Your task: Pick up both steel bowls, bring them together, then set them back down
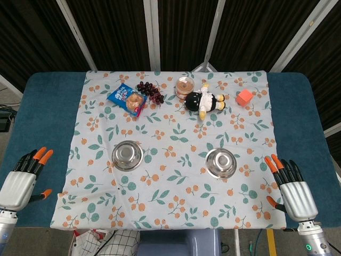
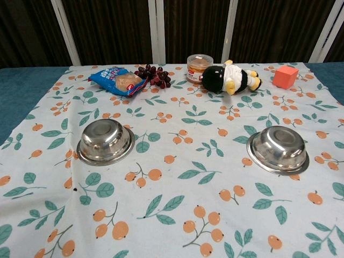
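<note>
I see both steel bowls upside down on the floral cloth (image 1: 176, 208), well apart: left bowl (image 1: 127, 154), right bowl (image 1: 221, 162). My left hand (image 1: 24, 178) and right hand (image 1: 290, 186) hover at the desk (image 1: 40, 117) edges, fingers spread, released, holding nothing. Snacks and a plush toy (image 1: 204, 100) lie beyond.

Both steel bowls, the left bowl (image 2: 106, 142) and the right bowl (image 2: 278, 149), are polished, mirror-glossy metal. Beneath them a matt printed cloth (image 2: 177, 215) lies slightly wrinkled. Behind the left bowl a snack packet (image 2: 115, 79) is shiny plastic; beside it the toy (image 2: 231, 78) looks soft plush.
</note>
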Action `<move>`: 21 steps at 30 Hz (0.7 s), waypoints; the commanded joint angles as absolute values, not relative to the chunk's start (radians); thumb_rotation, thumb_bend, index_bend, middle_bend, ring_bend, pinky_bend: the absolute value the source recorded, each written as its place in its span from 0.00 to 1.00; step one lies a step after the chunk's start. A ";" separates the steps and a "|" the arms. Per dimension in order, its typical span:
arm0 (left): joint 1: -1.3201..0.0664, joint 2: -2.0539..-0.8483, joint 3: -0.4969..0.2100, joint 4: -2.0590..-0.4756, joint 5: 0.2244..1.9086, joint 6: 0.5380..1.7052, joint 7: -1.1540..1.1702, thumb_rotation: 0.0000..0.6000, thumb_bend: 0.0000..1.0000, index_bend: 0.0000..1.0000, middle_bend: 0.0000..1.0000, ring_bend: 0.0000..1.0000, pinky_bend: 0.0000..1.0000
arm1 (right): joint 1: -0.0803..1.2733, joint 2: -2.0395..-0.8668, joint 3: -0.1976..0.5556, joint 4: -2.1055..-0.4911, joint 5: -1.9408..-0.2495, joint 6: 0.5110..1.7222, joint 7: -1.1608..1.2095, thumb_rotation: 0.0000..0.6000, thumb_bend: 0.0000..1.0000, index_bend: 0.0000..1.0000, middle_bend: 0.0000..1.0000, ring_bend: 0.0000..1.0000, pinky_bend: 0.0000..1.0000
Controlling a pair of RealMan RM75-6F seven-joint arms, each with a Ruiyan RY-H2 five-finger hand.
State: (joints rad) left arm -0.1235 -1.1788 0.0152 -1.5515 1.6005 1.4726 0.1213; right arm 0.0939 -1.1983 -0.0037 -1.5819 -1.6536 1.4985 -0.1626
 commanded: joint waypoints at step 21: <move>-0.379 -1.237 -0.140 -1.760 1.357 1.132 0.501 1.00 0.16 0.00 0.00 0.00 0.10 | 0.085 -1.167 -0.004 -1.590 -1.646 1.508 -0.111 1.00 0.23 0.00 0.00 0.00 0.00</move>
